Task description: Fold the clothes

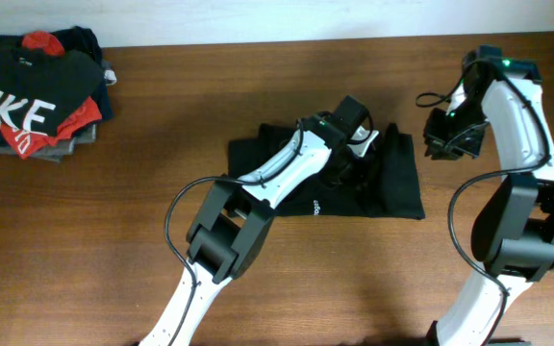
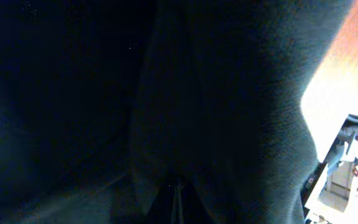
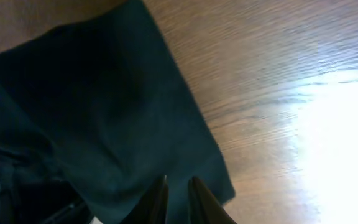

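Observation:
The black T-shirt (image 1: 392,178) lies partly folded in the middle of the table, small white lettering (image 1: 317,206) showing near its front edge. My left gripper (image 1: 354,135) reaches over its back part. In the left wrist view dark fabric (image 2: 229,93) fills the frame, its folds running down into the shut jaws of the left gripper (image 2: 178,190). My right gripper (image 1: 445,135) hangs just off the shirt's right edge. In the right wrist view the right gripper (image 3: 179,180) shows a narrow gap with nothing in it, above the shirt's corner (image 3: 104,106).
A pile of folded garments (image 1: 65,144) sits at the far left back, topped by a black shirt with large white letters (image 1: 17,108). Bare wooden table (image 1: 113,231) surrounds the shirt. The arm bases stand at the front edge.

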Controlling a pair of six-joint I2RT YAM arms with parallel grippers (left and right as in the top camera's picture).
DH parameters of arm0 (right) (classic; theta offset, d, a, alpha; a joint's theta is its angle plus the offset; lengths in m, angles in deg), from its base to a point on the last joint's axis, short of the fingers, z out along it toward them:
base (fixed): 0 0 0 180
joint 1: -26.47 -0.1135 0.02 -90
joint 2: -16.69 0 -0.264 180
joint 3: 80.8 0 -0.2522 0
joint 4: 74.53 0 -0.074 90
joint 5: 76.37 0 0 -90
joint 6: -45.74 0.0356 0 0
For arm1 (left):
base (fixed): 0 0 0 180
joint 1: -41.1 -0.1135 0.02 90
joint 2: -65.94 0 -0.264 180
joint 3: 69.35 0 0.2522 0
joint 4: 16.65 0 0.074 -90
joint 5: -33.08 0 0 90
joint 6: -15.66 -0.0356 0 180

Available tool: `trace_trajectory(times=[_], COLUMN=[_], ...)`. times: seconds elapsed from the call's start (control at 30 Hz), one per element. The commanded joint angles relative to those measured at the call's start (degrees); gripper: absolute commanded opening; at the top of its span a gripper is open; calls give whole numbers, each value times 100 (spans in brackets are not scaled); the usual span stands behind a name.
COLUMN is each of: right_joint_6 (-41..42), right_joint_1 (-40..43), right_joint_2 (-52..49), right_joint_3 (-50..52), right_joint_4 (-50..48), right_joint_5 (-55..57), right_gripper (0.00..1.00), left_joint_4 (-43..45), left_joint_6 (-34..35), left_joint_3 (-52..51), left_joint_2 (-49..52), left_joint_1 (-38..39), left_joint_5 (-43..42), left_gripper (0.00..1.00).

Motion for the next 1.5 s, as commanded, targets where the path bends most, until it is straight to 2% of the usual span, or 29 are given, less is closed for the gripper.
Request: trace_trajectory(times=[0.0,0.27,0.43,0.73,0.97,1.3,1.47], right_joint_6=[90,173,173,219,216,216,216], right_joint_1=[-170,-291,-319,-317,-317,-295,-210], right_joint_2=[-42,-42,-42,-42,-42,-42,-39], right_joint_3=[308,737,739,739,739,737,645], right_joint_4=[-173,-599,-706,-765,-905,-1010,-1016], right_joint_5=[-101,-481,-789,-973,-1167,-1165,-1163], right_gripper=[17,16,16,16,16,16,13], left_joint_4=[105,308,678,1093,1475,1626,1034], left_joint_6=[111,315,313,444,463,457,411], left_joint_3=[-28,-28,-28,-28,-28,-26,-26], left_joint_2=[83,234,234,234,234,234,234], left_joint_1=[105,136,136,136,136,136,-4], left_joint_5=[37,0,-444,-586,-1093,-1322,-1056], left_gripper=[1,1,1,1,1,1,1])
